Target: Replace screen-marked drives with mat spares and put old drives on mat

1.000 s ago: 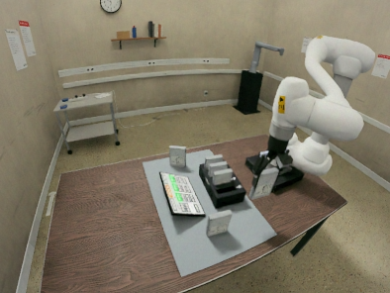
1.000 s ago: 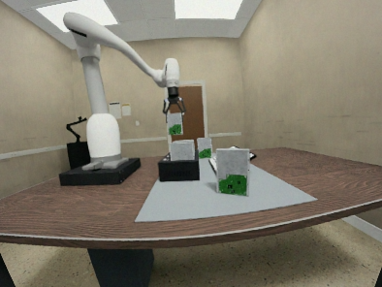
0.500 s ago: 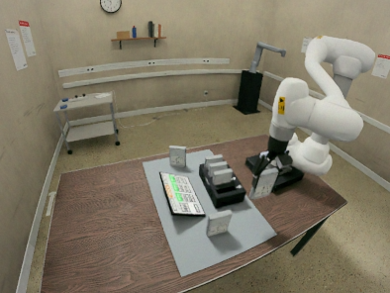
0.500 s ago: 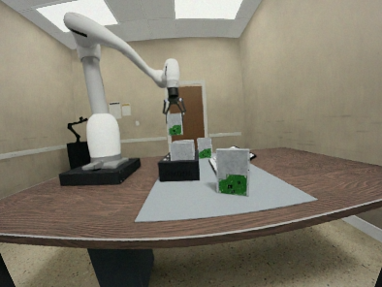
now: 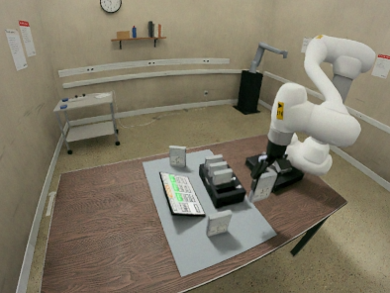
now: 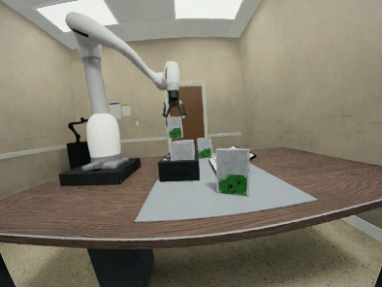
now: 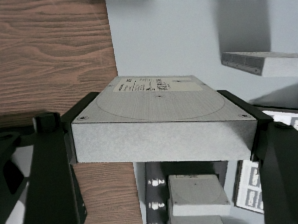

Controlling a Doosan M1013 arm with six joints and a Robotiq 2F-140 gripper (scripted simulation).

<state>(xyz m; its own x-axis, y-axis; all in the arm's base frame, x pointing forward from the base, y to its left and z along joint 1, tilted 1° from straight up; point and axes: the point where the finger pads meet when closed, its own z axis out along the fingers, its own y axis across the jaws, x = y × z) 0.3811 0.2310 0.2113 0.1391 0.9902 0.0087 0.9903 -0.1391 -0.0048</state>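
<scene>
In the top view, closes the gripper (image 5: 260, 167) (image 6: 175, 116) (image 7: 158, 105) on a held drive (image 5: 263, 186) (image 6: 175, 127) (image 7: 162, 141), carried upright at the right, apart from the dock (image 5: 229, 198) (image 6: 179, 171) (image 7: 152, 172). Shows three docked drives in a row toward the far end of the dock, with an open bay nearer. Keeps the dock on the mat (image 5: 198, 247) (image 6: 170, 208) (image 7: 165, 40), right of the screen (image 5: 182, 194) (image 7: 252, 185) with its green and orange marks. Stands one loose drive (image 5: 219, 223) (image 6: 205, 147) (image 7: 280, 66) upright on the near part of the mat, another drive (image 5: 177, 155) (image 6: 234, 172) upright on the far part. In the exterior view, from the opposite side, holds the same drive in the air beyond the dock, with a green board low on its face. Puts the arm (image 5: 317, 124) (image 6: 104, 136) at the left. In the wrist view, presses the two fingers against opposite narrow edges of the held drive, label face partly visible. Reveals part of the dock below, the screen at lower right.

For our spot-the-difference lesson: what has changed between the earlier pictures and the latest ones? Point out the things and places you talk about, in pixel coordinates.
The gripper (image 5: 260, 173) (image 6: 175, 115) (image 7: 158, 105) and the drive it holds (image 5: 264, 186) (image 6: 175, 127) (image 7: 165, 142) have moved down slightly. Nothing was newly taken hold of or let go. The dock (image 5: 230, 198) (image 6: 179, 171) and mat (image 5: 183, 247) (image 6: 194, 208) (image 7: 165, 40) look unmoved.
</scene>
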